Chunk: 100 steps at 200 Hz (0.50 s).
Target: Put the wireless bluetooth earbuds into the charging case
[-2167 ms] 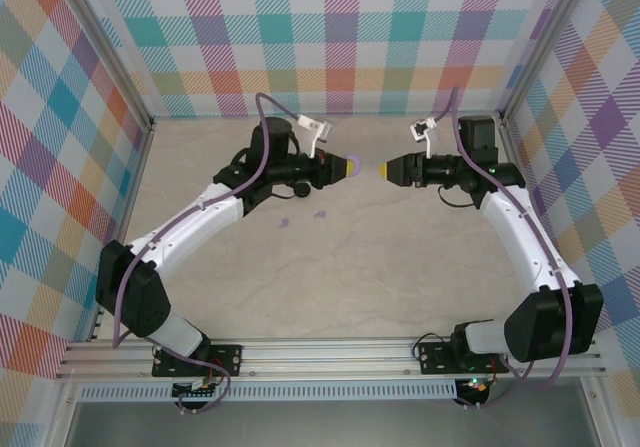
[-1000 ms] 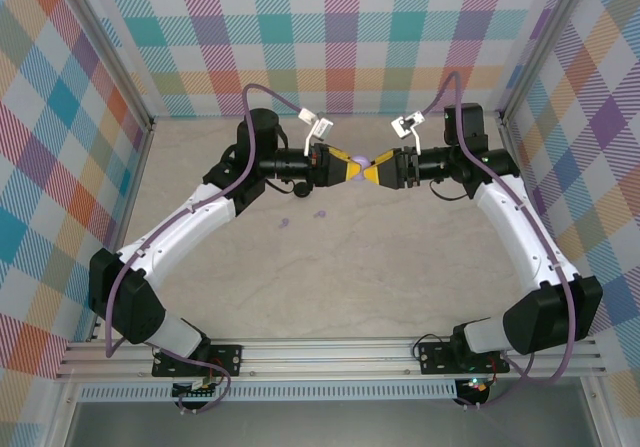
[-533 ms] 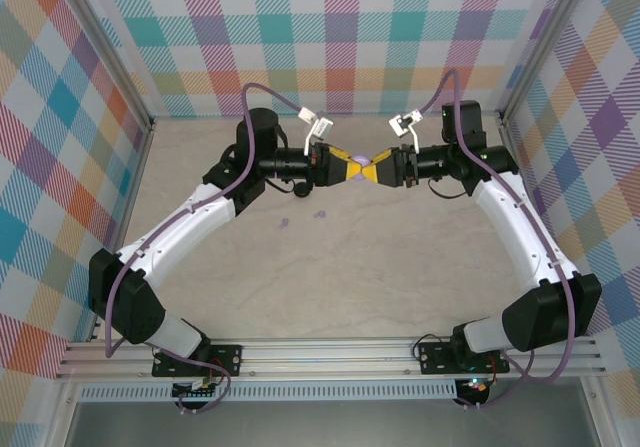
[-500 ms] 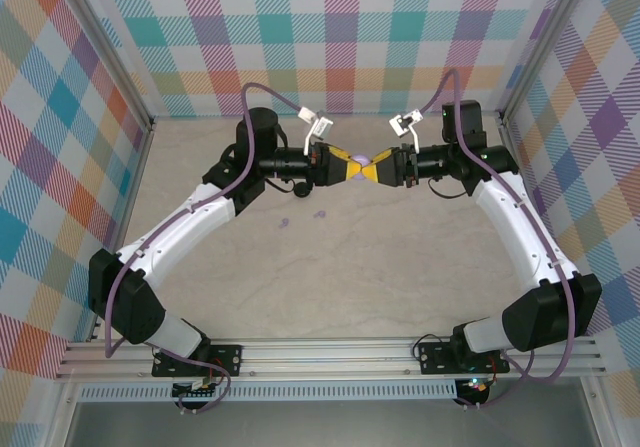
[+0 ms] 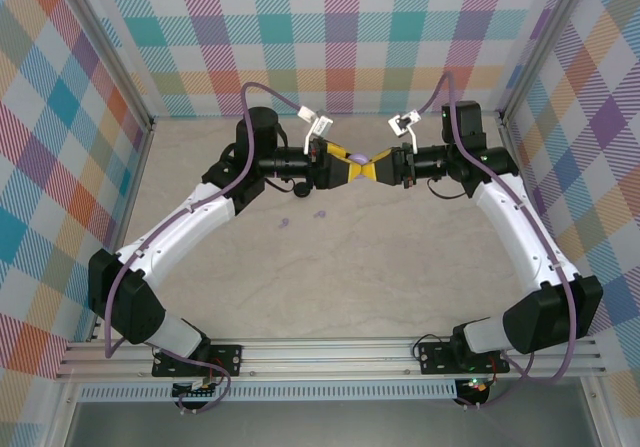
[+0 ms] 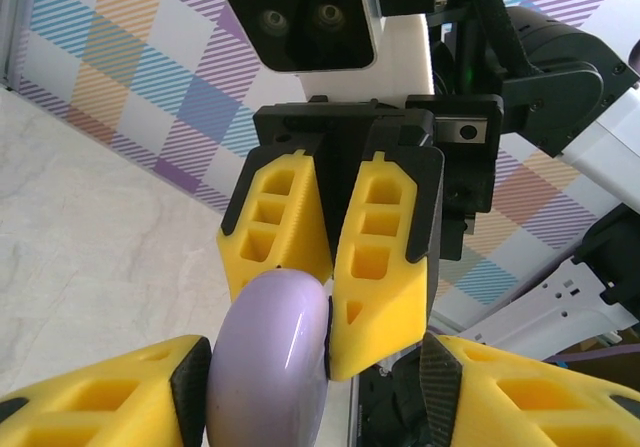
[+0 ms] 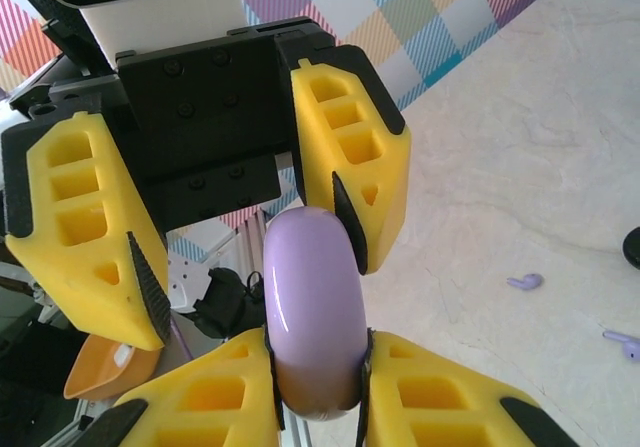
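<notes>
Charging case (image 7: 310,307): lilac puck, held in the air on edge above the far middle of the table (image 5: 400,267), its broad faces turned sideways. No open lid to be seen.

Right hand (image 7: 315,355) is clamped on the case's near rim, both pads pressed flat to the faces. It looks to be carrying the case alone.

Left hand (image 6: 315,367) faces it tip to tip. Its fingers are spread either side of the opposite rim, one pad close against a face, the other well clear, so it is not gripping.

Earbuds: two lilac ones lie loose on the table, one (image 7: 525,282) just short of the other (image 7: 622,342). From above they sit below the hands and toward the left arm's side, near its forearm and well apart from the right arm.

Judgement: the move turns on that offset. The buds lie down and to the left of the case, and the free left hand is the nearer one to reach them. The case's edge-on pose puts any cavity sideways — it likely needs turning or opening first.
</notes>
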### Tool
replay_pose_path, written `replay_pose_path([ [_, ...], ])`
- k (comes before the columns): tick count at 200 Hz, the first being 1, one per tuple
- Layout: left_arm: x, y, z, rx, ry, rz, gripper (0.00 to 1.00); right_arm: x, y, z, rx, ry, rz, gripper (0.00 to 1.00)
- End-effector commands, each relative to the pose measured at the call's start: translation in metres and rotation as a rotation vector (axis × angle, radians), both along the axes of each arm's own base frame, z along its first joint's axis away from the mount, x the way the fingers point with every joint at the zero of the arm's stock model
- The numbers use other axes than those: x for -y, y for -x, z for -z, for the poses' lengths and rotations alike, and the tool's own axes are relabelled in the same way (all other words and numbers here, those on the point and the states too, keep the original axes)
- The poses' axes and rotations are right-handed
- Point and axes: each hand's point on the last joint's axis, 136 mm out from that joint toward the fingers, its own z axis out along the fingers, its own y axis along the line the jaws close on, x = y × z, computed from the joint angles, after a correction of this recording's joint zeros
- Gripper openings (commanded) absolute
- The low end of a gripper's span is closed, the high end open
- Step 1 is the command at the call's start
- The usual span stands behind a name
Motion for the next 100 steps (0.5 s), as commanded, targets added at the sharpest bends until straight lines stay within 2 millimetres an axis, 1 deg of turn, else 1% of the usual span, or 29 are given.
replay_pose_path([
  [1, -0.009, 0.006, -0.029, 0.033, 0.042, -0.015, 0.58, 0.002, 0.005, -0.014, 0.068, -0.013, 0.012, 0.19],
  [33, -0.014, 0.008, -0.026, 0.018, 0.046, -0.009, 0.59, 0.002, 0.009, -0.023, 0.087, -0.032, 0.002, 0.2],
  [77, -0.011, 0.02, -0.024, 0.004, 0.05, 0.062, 0.53, 0.0, 0.017, -0.031, 0.086, -0.059, -0.038, 0.21],
  [88, -0.01, 0.02, -0.023, -0.001, 0.049, 0.073, 0.53, 0.0, 0.018, -0.032, 0.087, -0.063, -0.043, 0.21],
  [100, -0.008, 0.021, -0.022, -0.005, 0.046, 0.081, 0.51, 0.0, 0.018, -0.033, 0.087, -0.067, -0.047, 0.21],
])
